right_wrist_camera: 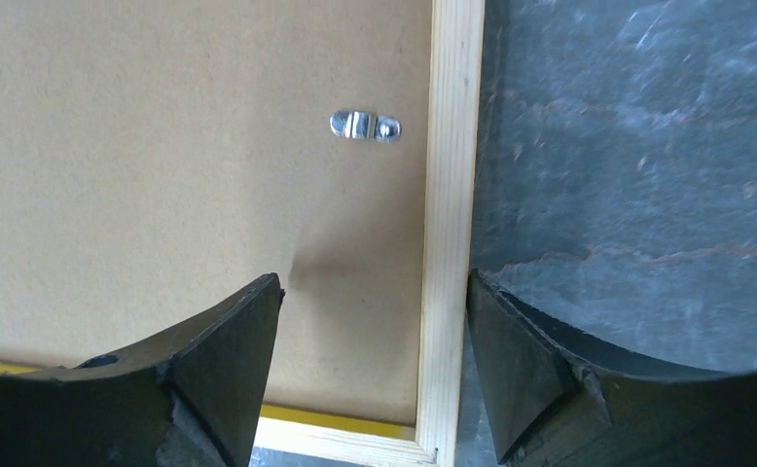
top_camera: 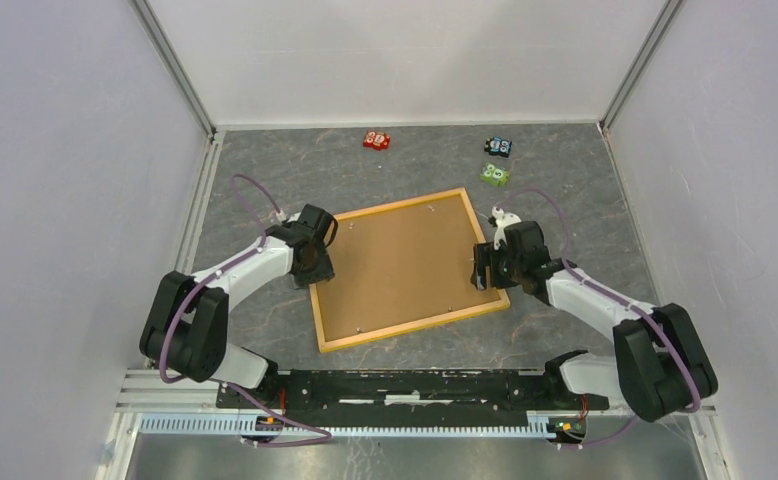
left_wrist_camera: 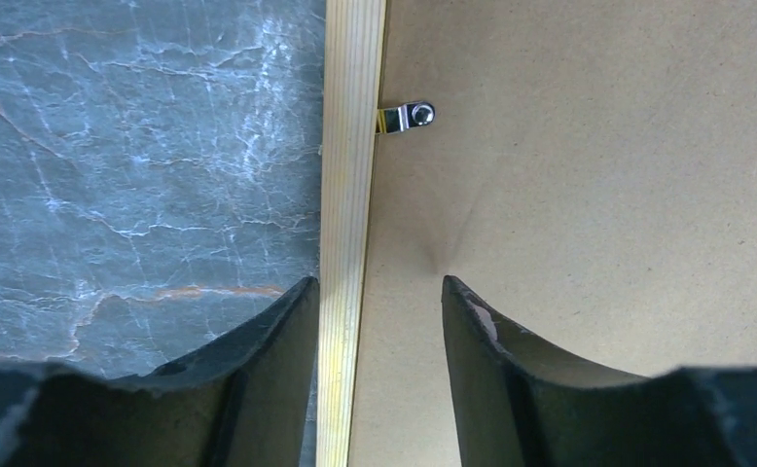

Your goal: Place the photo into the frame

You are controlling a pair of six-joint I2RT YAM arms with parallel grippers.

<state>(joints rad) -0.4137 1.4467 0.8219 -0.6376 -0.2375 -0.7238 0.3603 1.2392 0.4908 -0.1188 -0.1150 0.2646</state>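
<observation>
Top external view: one yellow-orange wooden frame (top_camera: 415, 324) lies flat, back up, mid-table (top_camera: 585, 200), filled by one brown backing board (top_camera: 400, 265). Two grippers flank it. The left gripper (top_camera: 318, 268) straddles the left rail and the right gripper (top_camera: 485, 270) the right rail, both with jaws apart and neither clamped. Three small toy blocks sit at the far side: red (top_camera: 376, 140), black-blue (top_camera: 498, 147) and green (top_camera: 495, 175).

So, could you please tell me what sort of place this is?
Probably a robot test cell in a lab, not a home: plain white walls box in a marbled grey table, and the left arm and right arm are bolted to a metal rail at its near edge.
</observation>
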